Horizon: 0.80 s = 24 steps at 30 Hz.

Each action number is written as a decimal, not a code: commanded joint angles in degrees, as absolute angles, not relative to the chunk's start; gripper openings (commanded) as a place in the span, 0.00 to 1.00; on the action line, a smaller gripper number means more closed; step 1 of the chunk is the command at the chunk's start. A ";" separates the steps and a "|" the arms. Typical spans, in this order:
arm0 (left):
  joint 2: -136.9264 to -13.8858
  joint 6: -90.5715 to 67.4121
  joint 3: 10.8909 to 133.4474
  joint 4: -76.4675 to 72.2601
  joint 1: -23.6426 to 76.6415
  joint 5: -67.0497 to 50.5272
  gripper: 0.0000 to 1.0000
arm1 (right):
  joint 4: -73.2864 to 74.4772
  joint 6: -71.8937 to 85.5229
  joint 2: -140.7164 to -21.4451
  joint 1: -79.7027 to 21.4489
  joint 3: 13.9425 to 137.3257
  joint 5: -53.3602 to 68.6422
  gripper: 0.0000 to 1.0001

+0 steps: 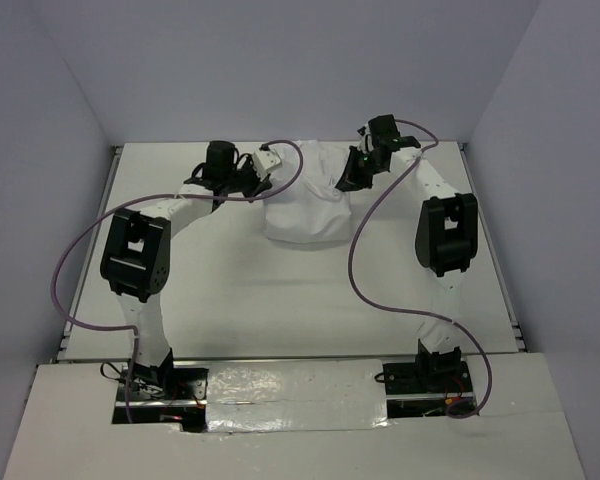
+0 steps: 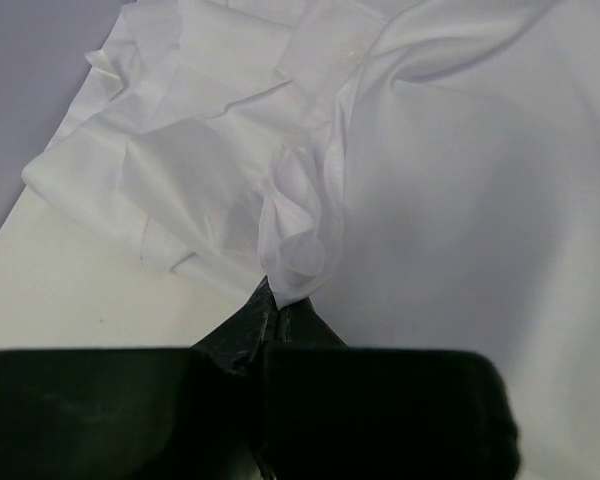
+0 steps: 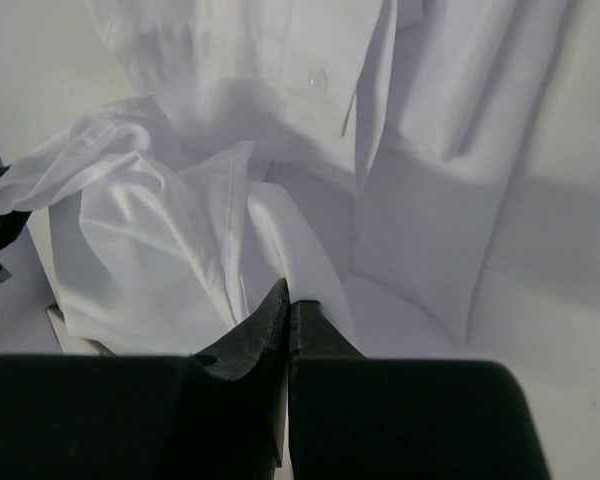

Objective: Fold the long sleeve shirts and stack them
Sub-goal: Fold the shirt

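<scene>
Long sleeve shirt [image 1: 305,210]: bunched at far centre of table [image 1: 280,300], between both grippers;
Left gripper [image 2: 277,298]: tips pinch a thin fold;
Right gripper [image 3: 287,300]: pressed together on cloth;
Risk: shallow pinches may slip; uneven lift may skew fold

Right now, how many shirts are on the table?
1: white shirt, far middle of the table, pinched by left gripper and right gripper. Others may hide underneath.

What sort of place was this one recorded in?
Probably a lab test cell: a white tabletop boxed in by plain walls, a left arm and right arm bolted at its near edge, and a white shirt.
</scene>
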State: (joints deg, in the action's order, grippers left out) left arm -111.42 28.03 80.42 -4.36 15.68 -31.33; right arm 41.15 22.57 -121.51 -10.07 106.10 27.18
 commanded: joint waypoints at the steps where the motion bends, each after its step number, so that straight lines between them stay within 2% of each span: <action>1: -113.98 25.24 83.40 -11.06 15.73 -31.30 0.00 | 43.59 22.41 -125.32 -9.32 112.83 26.81 0.00; 15: -123.04 22.50 90.61 -20.03 15.73 -21.46 0.00 | 34.20 28.47 -132.54 -8.00 119.26 26.10 0.00; 19: -125.15 21.98 92.11 -21.53 15.65 -18.99 0.05 | 31.30 29.70 -135.87 -7.74 123.12 25.49 0.02; 21: -125.85 22.06 92.46 -22.06 15.73 -18.55 0.09 | 29.46 31.36 -137.19 -7.47 124.27 24.70 0.08; 22: -126.12 22.06 92.46 -22.58 15.65 -18.20 0.16 | 28.75 31.99 -137.46 -7.30 124.45 24.44 0.11; 23: -126.47 21.97 92.72 -23.63 15.64 -17.93 0.22 | 27.96 32.69 -137.72 -6.95 124.54 23.56 0.21; 24: -127.34 21.36 93.25 -23.73 15.64 -17.23 0.26 | 26.21 33.39 -137.99 -6.77 124.72 23.29 0.26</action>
State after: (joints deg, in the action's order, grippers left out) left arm -125.43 23.51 90.50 -18.94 15.68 -19.35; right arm 32.40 30.72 -137.34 -8.03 121.32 25.08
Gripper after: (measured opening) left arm 0.239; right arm 0.235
